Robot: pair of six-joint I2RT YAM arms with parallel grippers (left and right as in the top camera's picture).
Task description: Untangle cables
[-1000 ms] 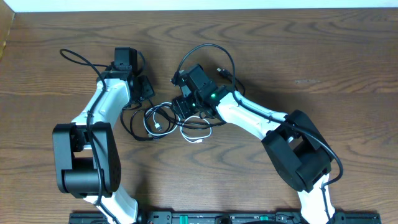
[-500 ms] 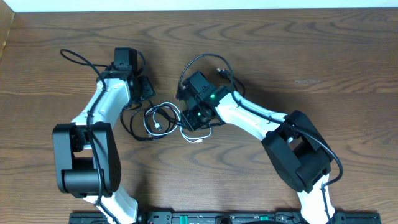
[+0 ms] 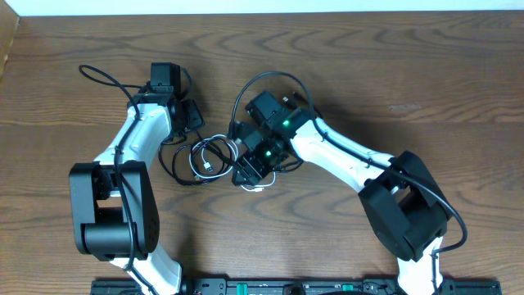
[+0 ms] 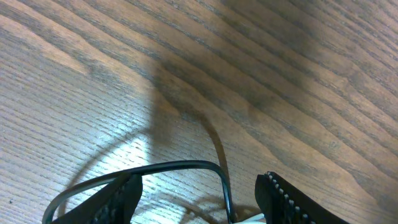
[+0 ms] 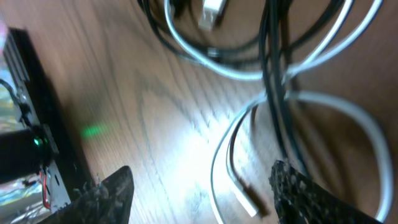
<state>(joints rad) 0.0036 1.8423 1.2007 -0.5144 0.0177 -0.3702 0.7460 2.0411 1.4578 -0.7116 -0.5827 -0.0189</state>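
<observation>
The black cable [image 3: 214,146] and the white cable [image 3: 199,168] lie tangled together on the table between the two arms. My left gripper [image 3: 190,124] is open just behind the tangle. In the left wrist view a black cable loop [image 4: 180,165] runs between its open fingers [image 4: 199,202]. My right gripper [image 3: 248,170] is open and low over the right side of the tangle. In the right wrist view, white loops [image 5: 311,99] and black strands [image 5: 273,74] lie ahead of its open fingers [image 5: 205,199], with a white plug end [image 5: 244,198] between them.
The wooden table [image 3: 409,74] stretches around the arms. A thick black robot wire [image 3: 266,78] arcs behind the right wrist, and another [image 3: 102,78] loops behind the left arm. A black rail [image 3: 286,287] runs along the front edge.
My right gripper has turned and moved toward the front and slightly left, down over the right side of the tangle. The left arm has not moved.
</observation>
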